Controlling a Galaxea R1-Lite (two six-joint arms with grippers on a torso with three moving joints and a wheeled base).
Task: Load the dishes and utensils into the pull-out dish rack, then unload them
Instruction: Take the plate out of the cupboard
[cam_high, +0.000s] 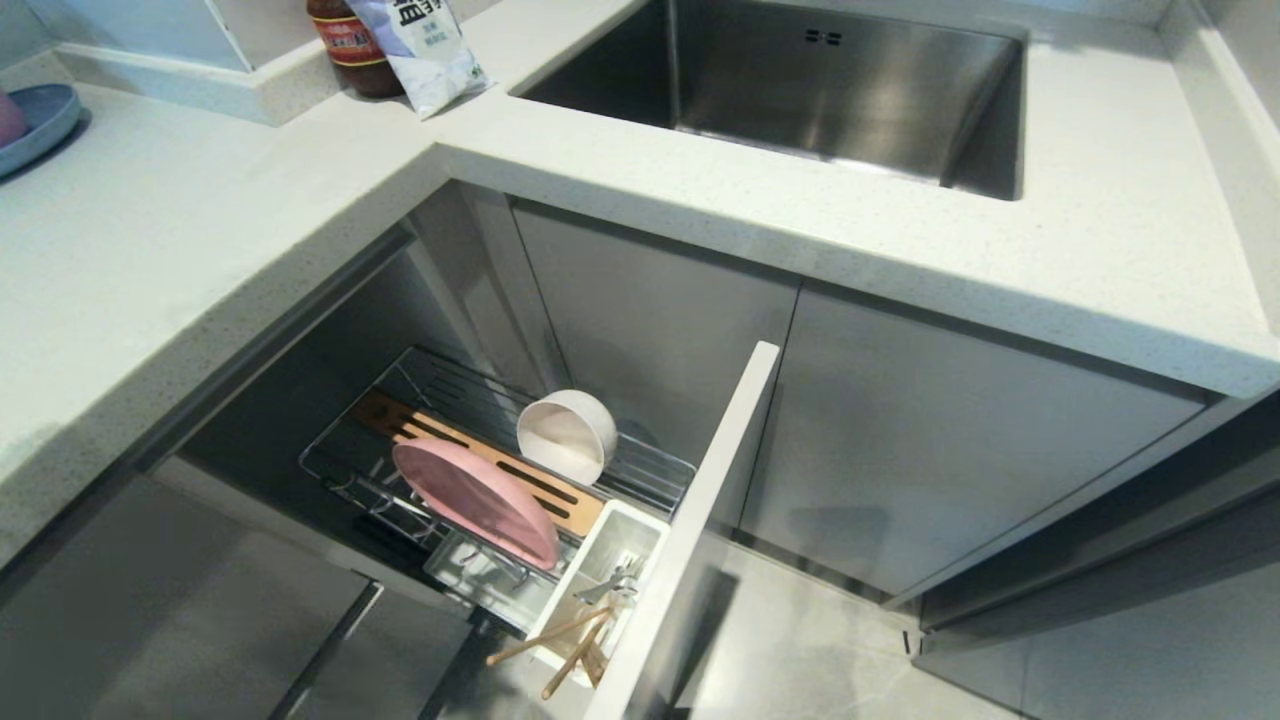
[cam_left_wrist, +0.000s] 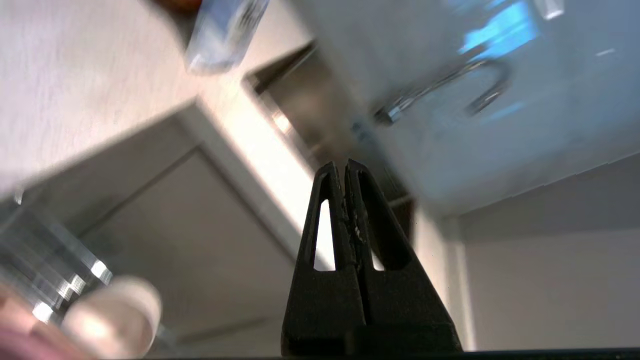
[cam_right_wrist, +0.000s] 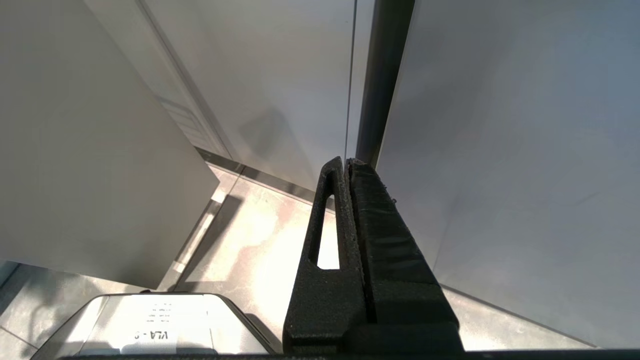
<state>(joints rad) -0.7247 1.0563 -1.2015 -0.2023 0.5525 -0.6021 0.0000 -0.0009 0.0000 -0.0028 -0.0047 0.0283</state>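
Here neither arm appears in the head view; each gripper shows only in its own wrist view. The left wrist view is heavily blurred: the left gripper (cam_left_wrist: 346, 167) has its fingers pressed together on nothing, and beyond it a countertop edge, cabinet fronts and a curved metal tap can be made out. The right gripper (cam_right_wrist: 345, 162) likewise has its fingers together and empty, hanging beside plain cabinet panels above the floor.

The pull-out dish rack (cam_high: 640, 468) stands drawn out of the corner cabinet below the countertop (cam_high: 160, 250). Its rear part lies in shadow under the counter.

Contents of the rack:
- The pink plate (cam_high: 475, 498) stands on edge, tilted, in the slotted wooden strip (cam_high: 545, 492).
- The off-white bowl (cam_high: 566, 435) lies on its side on the wires beside the strip, its opening facing outward.
- The white cutlery box (cam_high: 640, 528), just behind the front panel (cam_high: 700, 500), holds the chopsticks (cam_high: 560, 645), which lean out over its edge, and silver cutlery (cam_high: 612, 585); individual pieces are hard to tell apart.

The sink (cam_high: 850, 90) is cut off at the frame top. A blue plate (cam_high: 40, 125) on the counter is cut off at the left edge.
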